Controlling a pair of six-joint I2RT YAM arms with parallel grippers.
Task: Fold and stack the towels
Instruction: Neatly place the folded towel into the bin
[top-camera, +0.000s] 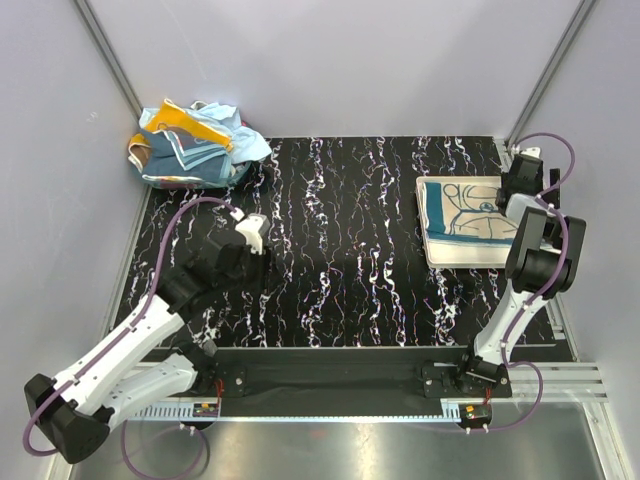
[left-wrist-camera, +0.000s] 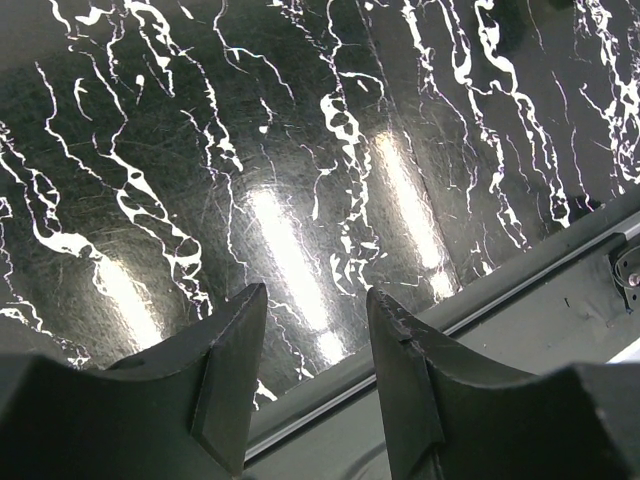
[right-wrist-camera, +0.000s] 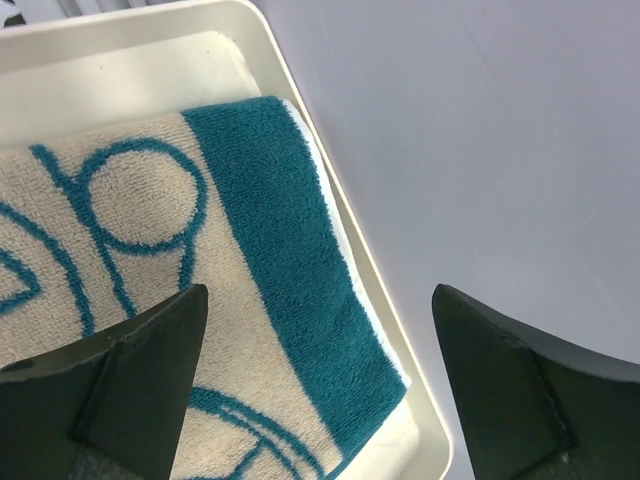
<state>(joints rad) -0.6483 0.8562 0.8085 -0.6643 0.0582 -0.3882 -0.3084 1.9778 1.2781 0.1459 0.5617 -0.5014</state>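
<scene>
A folded teal-and-beige towel (right-wrist-camera: 150, 280) lies in a white tray (right-wrist-camera: 290, 70) at the table's (top-camera: 340, 220) far right. From above, the right arm hides its right edge. The other towels (top-camera: 190, 145) sit crumpled in the far left corner, too bunched to count. The right gripper (right-wrist-camera: 320, 290) hangs over the tray's edge, fingers spread wide and empty. The left gripper (left-wrist-camera: 315, 300) is over bare table, fingers apart, holding nothing.

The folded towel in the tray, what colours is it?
The folded towel is beige with teal line drawings and a teal border, clearest in the right wrist view.
</scene>
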